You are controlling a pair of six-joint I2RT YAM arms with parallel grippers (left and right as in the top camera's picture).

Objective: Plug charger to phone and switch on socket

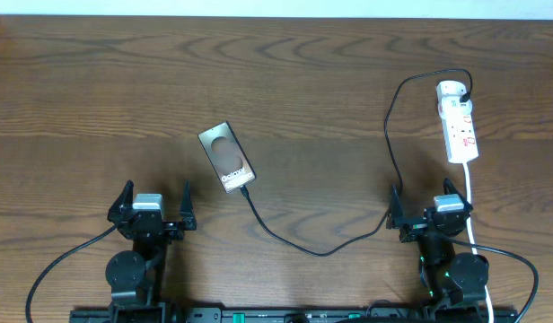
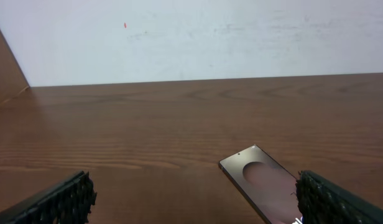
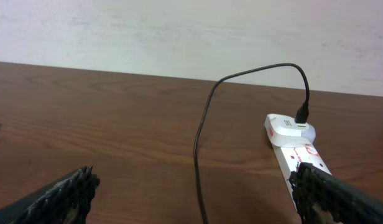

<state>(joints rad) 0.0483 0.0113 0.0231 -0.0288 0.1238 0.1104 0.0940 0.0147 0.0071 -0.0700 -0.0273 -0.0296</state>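
The bronze-brown phone [image 1: 227, 157] lies flat and slanted at the table's centre-left; its far end shows in the left wrist view [image 2: 260, 180]. The thin black charger cable [image 1: 321, 251] runs from the phone's near end [image 1: 247, 188] in a loop to a white adapter [image 1: 452, 91] on the white power strip [image 1: 461, 130] at the far right. I cannot tell if the tip is inserted. My left gripper [image 1: 156, 193] is open and empty, near and left of the phone. My right gripper [image 1: 423, 193] is open and empty, near the strip, with the cable [image 3: 201, 155] between its fingers' line of sight.
The strip's white cord [image 1: 472, 206] runs toward me past the right arm. A white wall [image 3: 179, 31] stands behind the table's far edge. The power strip [image 3: 300, 155] sits right of centre in the right wrist view, partly behind my right finger.
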